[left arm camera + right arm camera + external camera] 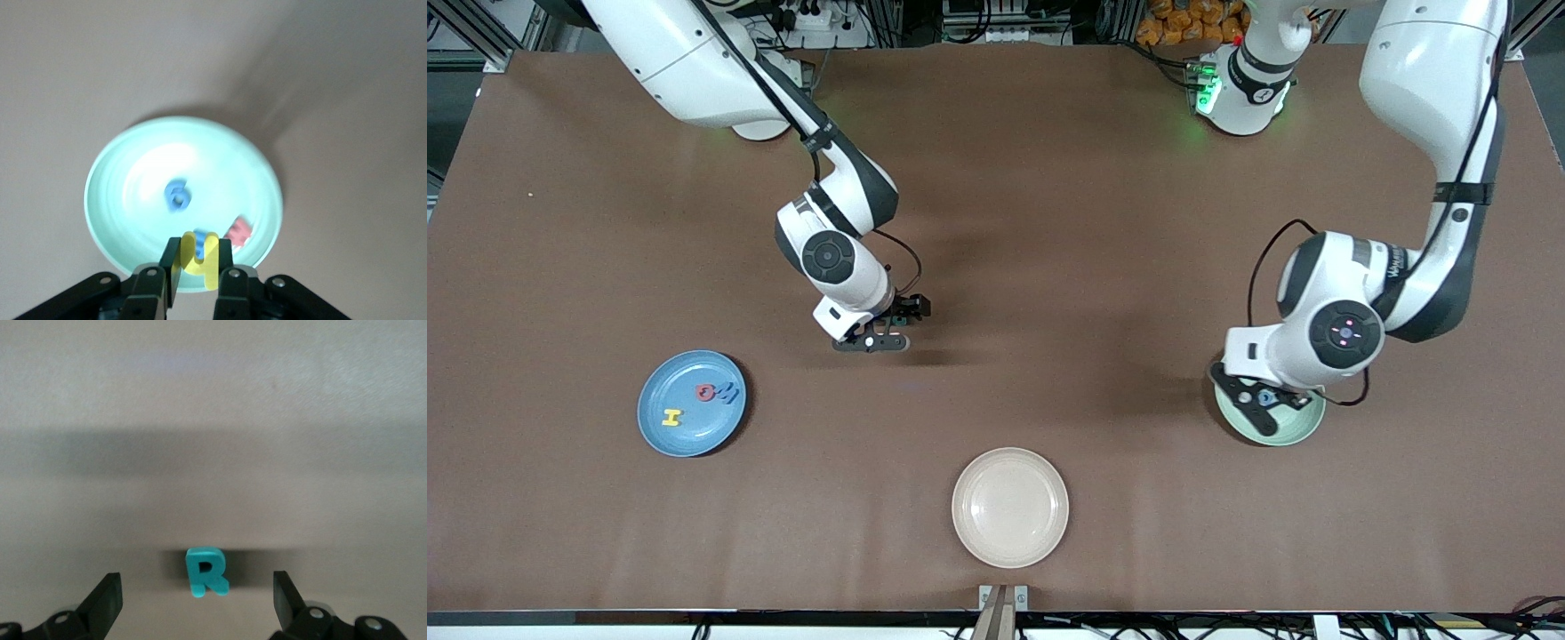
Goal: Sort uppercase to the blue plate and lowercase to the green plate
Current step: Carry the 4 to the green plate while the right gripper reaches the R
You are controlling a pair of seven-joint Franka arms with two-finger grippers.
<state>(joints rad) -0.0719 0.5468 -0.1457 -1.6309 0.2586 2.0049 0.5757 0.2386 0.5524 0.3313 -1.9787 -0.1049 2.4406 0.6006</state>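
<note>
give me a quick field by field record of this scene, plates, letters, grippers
blue plate: toward the right arm's end of the table; holds yellow I, red Q, blue M
green plate: toward the left arm's end; holds blue g, red m, another blue letter partly hidden
cream plate: nearest the front camera, no letters on it
left gripper: over the green plate, shut on yellow h
right gripper: open, over teal R on the bare table
unsorted: teal R, yellow h
</note>
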